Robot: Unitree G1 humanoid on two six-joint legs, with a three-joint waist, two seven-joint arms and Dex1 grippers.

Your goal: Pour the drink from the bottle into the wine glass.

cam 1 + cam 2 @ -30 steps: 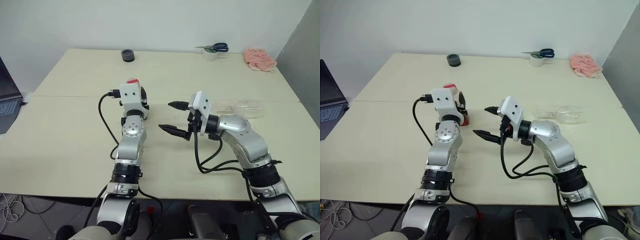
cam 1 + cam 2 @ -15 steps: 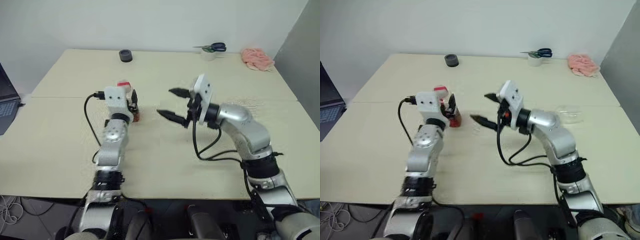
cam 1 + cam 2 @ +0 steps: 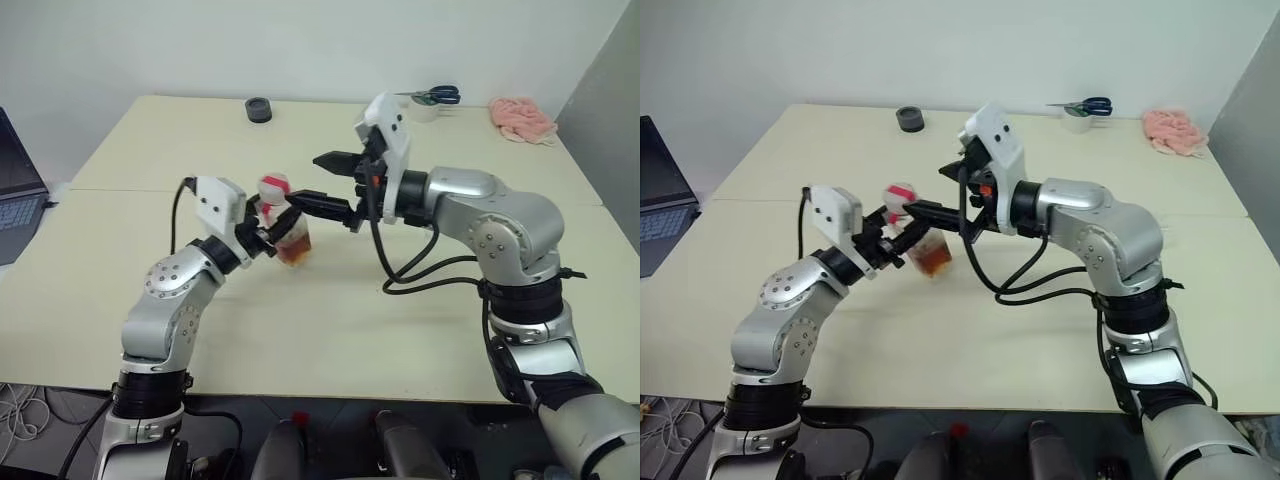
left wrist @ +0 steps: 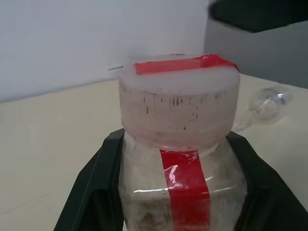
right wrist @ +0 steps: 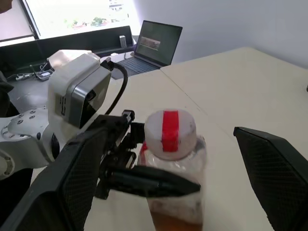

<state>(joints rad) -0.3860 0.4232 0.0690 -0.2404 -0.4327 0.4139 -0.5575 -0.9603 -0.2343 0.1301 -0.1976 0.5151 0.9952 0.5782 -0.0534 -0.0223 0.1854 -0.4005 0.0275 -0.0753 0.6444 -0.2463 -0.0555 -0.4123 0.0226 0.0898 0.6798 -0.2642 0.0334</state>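
Two fingers on bottle

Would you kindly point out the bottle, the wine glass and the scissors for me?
bottle (image 3: 292, 240): left eye view, on its clear body above the drink.
wine glass (image 4: 267, 99): left wrist view, on the bowl, lying on the table.
scissors (image 3: 440, 96): left eye view, on the blue handles.

My left hand covers the sides of the bottle, and my wrist picture cuts off its lower body. Beyond my right hand, the wine glass is a blur.
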